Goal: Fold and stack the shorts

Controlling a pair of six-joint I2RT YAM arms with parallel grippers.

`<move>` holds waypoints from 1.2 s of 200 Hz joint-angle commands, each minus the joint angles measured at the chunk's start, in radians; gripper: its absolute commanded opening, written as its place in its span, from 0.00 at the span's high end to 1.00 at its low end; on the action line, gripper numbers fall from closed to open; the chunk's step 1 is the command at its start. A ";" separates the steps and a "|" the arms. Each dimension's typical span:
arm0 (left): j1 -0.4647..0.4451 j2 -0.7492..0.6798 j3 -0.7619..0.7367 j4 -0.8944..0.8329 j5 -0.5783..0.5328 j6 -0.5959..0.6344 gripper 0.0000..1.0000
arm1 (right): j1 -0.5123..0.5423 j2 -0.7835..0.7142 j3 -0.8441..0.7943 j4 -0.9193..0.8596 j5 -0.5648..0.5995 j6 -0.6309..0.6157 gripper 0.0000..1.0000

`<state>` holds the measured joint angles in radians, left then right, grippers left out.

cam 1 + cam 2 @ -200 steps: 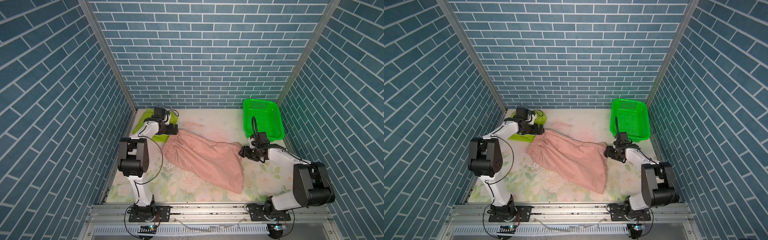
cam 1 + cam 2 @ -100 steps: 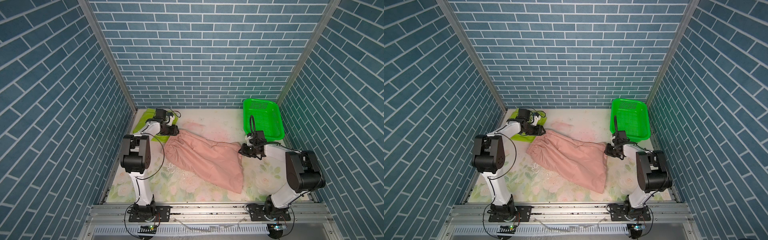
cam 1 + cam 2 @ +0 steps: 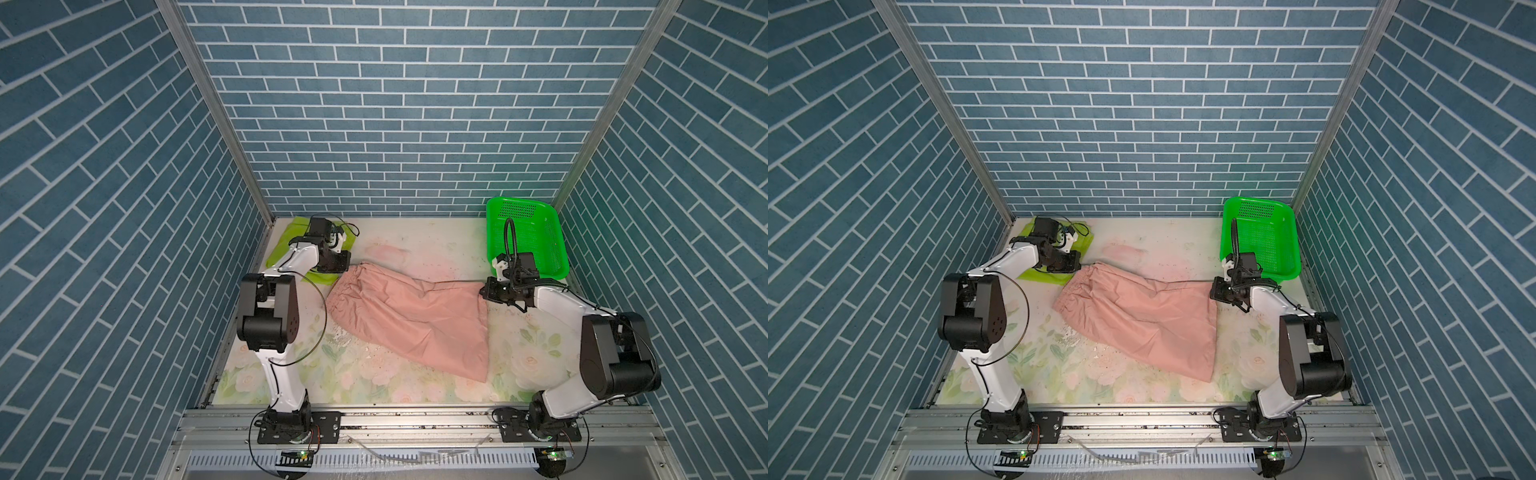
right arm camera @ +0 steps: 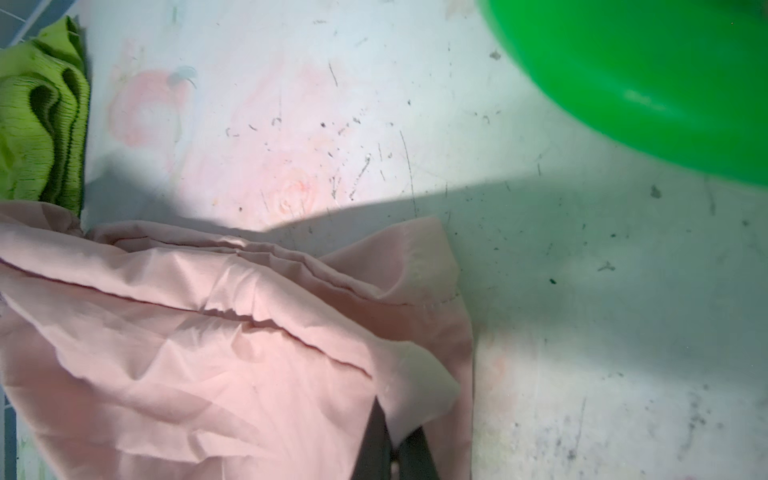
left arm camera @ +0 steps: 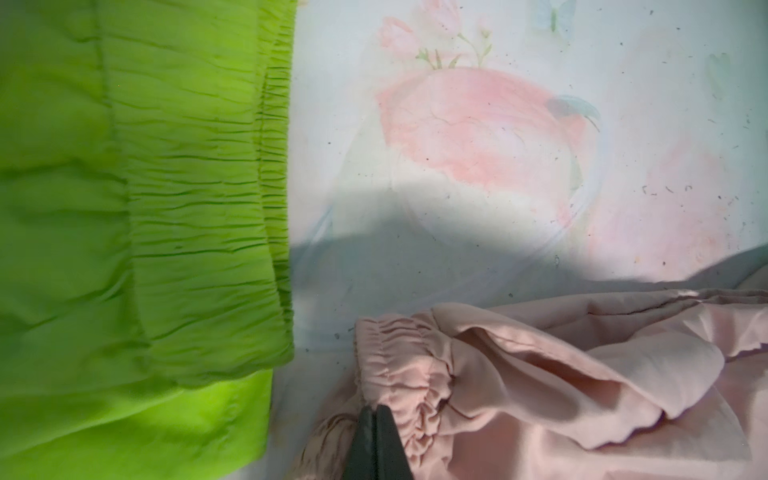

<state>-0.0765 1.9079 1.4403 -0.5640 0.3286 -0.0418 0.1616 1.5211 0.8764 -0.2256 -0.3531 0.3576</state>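
I see my left gripper [image 5: 376, 419] pinched on the gathered elastic waistband [image 5: 395, 374] of the dusty-pink soft fabric shorts [image 3: 409, 320], and my right gripper [image 4: 392, 444] clamping their hem corner [image 4: 419, 374]. They lie creased across the floral tabletop [image 3: 436, 245], beside crinkly lime-green shorts [image 5: 124, 208].

My left arm [image 3: 284, 376] and right arm [image 3: 567, 392] match: white shells, bulky black joint housings [image 3: 270, 320], loose black cables [image 3: 325, 311], and screwed-down black base plates [image 3: 328, 432]. My left gripper [image 5: 376, 411] and right gripper [image 4: 397, 415] end in dark wedge-shaped fingers.
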 commanded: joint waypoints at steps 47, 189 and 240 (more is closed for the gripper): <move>-0.002 -0.092 -0.034 0.026 0.043 -0.001 0.21 | 0.001 -0.046 0.030 -0.045 -0.011 -0.051 1.00; -0.002 0.057 -0.038 0.115 0.180 -0.013 0.41 | 0.012 -0.049 0.010 -0.011 -0.020 -0.050 1.00; -0.001 -0.005 -0.026 0.029 0.098 -0.008 0.97 | 0.013 -0.037 0.039 -0.018 -0.019 -0.089 1.00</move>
<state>-0.0772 1.9732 1.4044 -0.4713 0.4801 -0.0547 0.1692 1.4837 0.8860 -0.2428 -0.3706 0.3275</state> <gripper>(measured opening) 0.097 0.053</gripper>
